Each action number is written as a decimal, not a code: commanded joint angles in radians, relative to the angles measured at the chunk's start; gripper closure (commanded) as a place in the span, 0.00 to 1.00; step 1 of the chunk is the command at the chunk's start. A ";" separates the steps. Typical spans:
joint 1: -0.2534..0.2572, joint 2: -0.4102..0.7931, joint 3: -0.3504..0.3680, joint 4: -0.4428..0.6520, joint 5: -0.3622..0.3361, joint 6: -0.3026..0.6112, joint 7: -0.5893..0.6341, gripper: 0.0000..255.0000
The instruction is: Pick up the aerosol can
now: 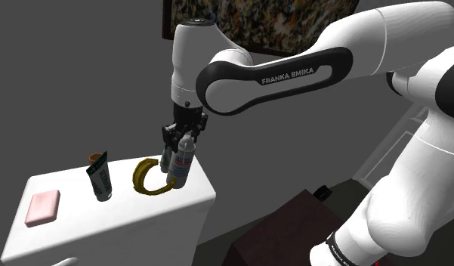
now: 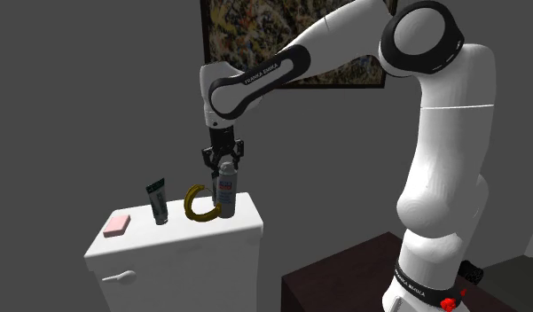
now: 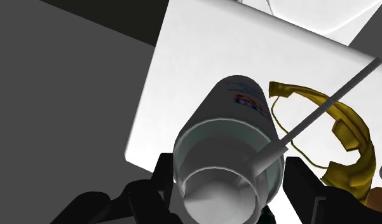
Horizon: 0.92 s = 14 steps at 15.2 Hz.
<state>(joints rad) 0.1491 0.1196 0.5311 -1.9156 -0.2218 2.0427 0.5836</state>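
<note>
Over the white tank (image 1: 74, 190), the hand (image 1: 177, 153) points straight down, clasping the aerosol can (image 1: 182, 166).

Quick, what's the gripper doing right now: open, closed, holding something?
Gripper: closed on the aerosol can, clasping it near its top.

Dark grey wall (image 2: 78, 89), 1 framed mottled painting (image 2: 229, 27), white toilet cistern (image 2: 211, 257) with flush lever (image 2: 118, 276).

claw (image 1: 177, 153) clasps aerosol can (image 1: 182, 169) top | gold band (image 1: 146, 178) beside | tube (image 1: 101, 180), pink block (image 1: 42, 208) on white cistern (image 1: 81, 223)
</note>
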 commanded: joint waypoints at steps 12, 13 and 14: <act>-0.001 -0.016 0.002 0.046 0.016 -0.060 -0.017 1.00; -0.002 -0.020 0.002 0.056 0.018 -0.072 -0.020 1.00; -0.002 -0.023 0.003 0.066 0.021 -0.084 -0.023 1.00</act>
<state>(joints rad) 0.1490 0.1048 0.5340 -1.8565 -0.2060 1.9704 0.5668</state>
